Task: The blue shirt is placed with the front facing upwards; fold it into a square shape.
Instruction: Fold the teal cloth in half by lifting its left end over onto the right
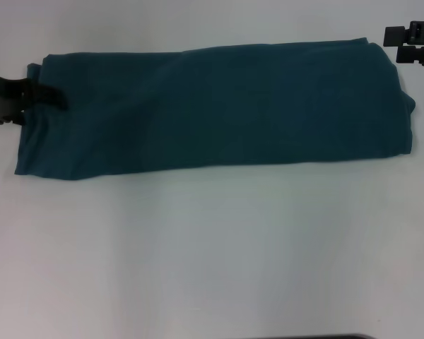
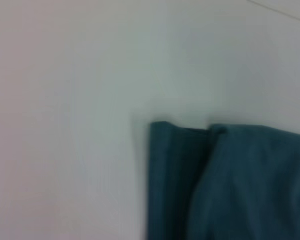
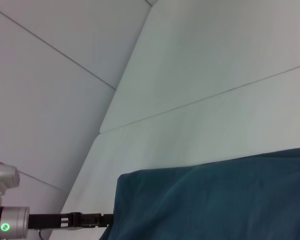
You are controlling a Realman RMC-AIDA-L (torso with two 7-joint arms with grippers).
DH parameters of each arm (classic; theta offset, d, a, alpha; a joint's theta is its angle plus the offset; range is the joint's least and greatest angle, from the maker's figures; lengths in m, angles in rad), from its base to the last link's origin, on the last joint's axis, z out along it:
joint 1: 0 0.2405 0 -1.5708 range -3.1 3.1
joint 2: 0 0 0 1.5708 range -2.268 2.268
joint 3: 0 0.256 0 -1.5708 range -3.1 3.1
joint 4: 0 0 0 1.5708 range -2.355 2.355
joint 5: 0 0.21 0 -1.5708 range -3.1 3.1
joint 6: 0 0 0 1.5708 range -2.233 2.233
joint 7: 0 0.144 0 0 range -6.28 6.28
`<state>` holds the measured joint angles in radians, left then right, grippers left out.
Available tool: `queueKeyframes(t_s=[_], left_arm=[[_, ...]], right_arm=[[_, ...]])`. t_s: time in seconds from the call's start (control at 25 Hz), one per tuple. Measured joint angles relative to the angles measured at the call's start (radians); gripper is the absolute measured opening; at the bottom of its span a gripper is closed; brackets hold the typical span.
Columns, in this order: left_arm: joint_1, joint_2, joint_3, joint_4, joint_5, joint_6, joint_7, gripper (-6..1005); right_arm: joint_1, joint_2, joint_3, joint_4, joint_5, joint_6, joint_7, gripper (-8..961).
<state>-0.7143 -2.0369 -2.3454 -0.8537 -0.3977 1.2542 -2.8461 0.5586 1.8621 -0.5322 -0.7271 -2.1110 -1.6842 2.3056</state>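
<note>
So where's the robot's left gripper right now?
In the head view, the left gripper is at the table's left side, touching the left end of the folded shirt.

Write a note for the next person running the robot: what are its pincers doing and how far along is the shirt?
Left pincer: at the left end of the blue shirt, tips on the cloth; grip unclear.
Right pincer: just past the shirt's far right corner, not touching it.
Shirt: lies on the white table as a long band running left to right, lettering hidden.
Done: sides folded in lengthwise.
Left: fold the band end over end into a square.
</note>
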Motion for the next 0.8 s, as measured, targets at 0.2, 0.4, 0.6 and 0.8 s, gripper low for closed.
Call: queueKeyframes(t_s=[0.2, 0.4, 0.6, 0.8], left_arm=[[-0.001, -0.006, 0.003, 0.006, 0.035, -0.029, -0.007, 906], [-0.005, -0.011, 0.007, 0.007, 0.043, -0.036, -0.007, 906], [0.0, -0.019, -0.002, -0.01, 0.029, -0.025, -0.007, 906], [0.012, -0.021, -0.019, -0.064, -0.026, 0.014, -0.001, 905]], right_arm=[[0.003, 0.0, 0.0, 0.0, 0.001, 0.0, 0.0, 900], [0.005, 0.0, 0.0, 0.0, 0.002, 0.0, 0.0, 900], [0.004, -0.001, 0.0, 0.0, 0.002, 0.0, 0.0, 899], [0.0, -0.003, 0.0, 0.0, 0.002, 0.0, 0.001, 899]])
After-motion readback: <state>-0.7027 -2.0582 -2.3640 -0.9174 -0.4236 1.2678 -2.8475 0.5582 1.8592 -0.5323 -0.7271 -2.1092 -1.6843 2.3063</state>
